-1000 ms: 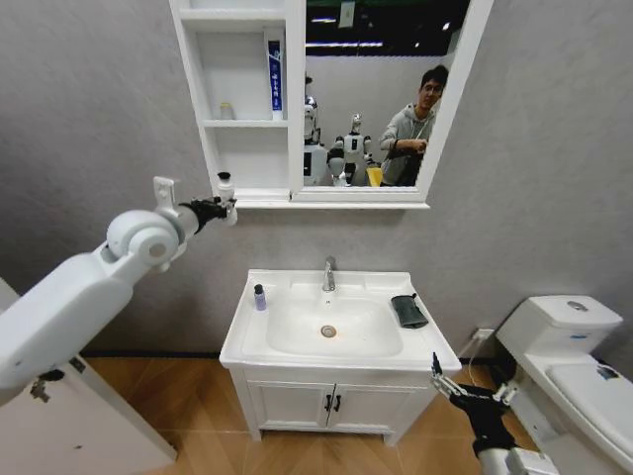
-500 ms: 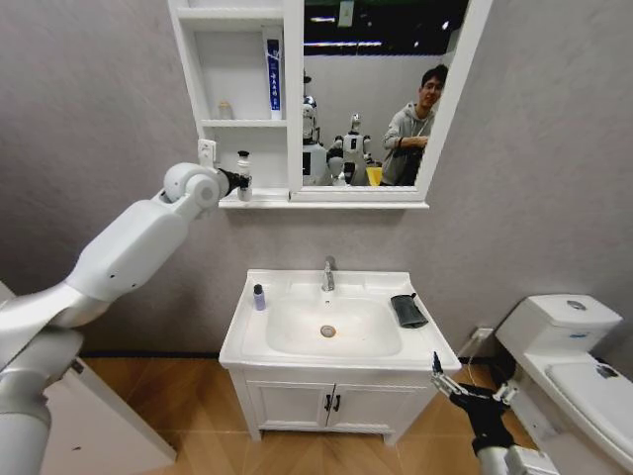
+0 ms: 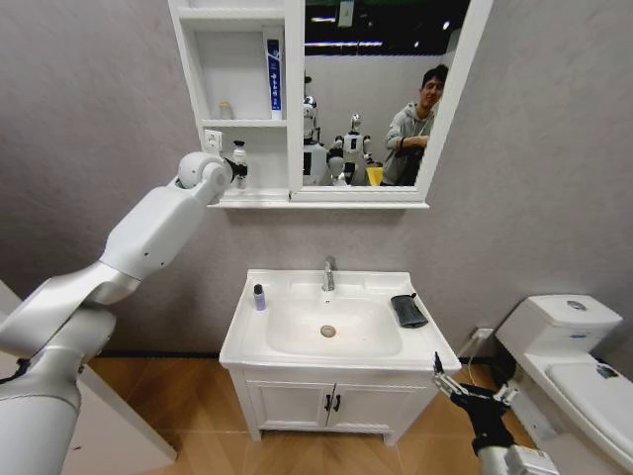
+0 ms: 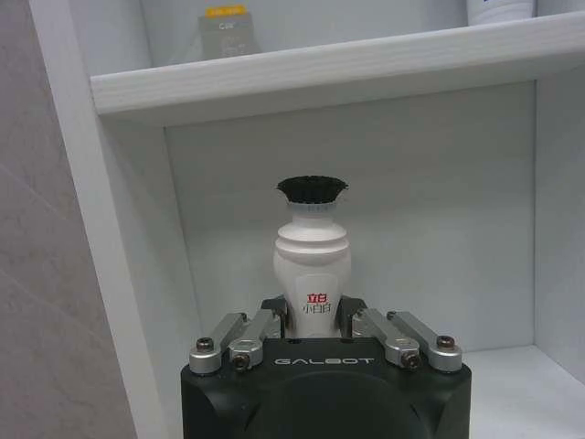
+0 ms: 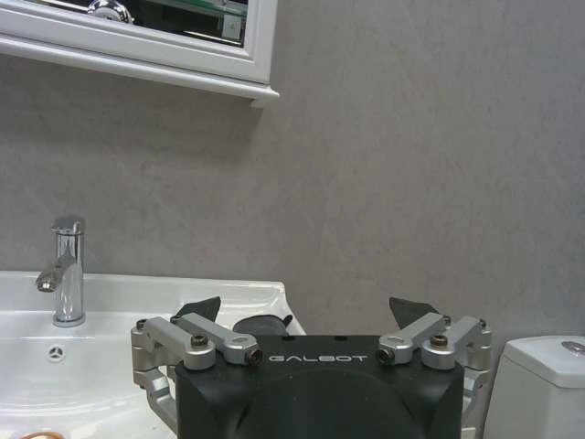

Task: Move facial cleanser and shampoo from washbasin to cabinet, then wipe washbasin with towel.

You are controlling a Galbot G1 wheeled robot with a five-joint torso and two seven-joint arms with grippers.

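Left gripper [image 4: 314, 315], marked "GALBOT", pinches a white waisted bottle [image 4: 312, 265] with a black ribbed cap and a small red label, reading "立白", inside the lowest shelf of the cabinet [image 3: 247, 129]. A blue-printed tube [image 3: 274, 77] stands on the middle shelf. On the glossy washbasin [image 3: 336, 354], a small dark bottle [image 3: 259, 297] sits at the rim's left, the folded dark towel [image 3: 408, 311] at its right, beside the chrome faucet [image 3: 328, 274]. Right gripper [image 5: 311, 315] hangs low beside the basin, fingers spread, partly hiding the towel.
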